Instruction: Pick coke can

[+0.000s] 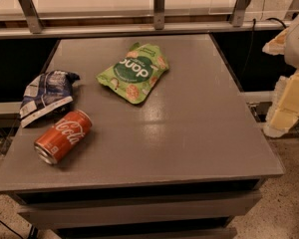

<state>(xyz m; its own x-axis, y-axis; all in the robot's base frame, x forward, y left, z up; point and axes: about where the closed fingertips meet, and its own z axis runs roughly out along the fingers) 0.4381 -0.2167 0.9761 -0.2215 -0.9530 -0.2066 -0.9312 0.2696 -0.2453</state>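
Observation:
The coke can is a small red cylinder with white script. It lies on its side near the front left corner of the grey table, silver end toward the front edge. My gripper shows as a pale cream shape at the right edge of the view, off the table's right side and far from the can. It holds nothing that I can see.
A blue-and-white chip bag lies just behind the can at the left edge. A green snack bag lies at the middle back. A metal railing with glass runs behind the table.

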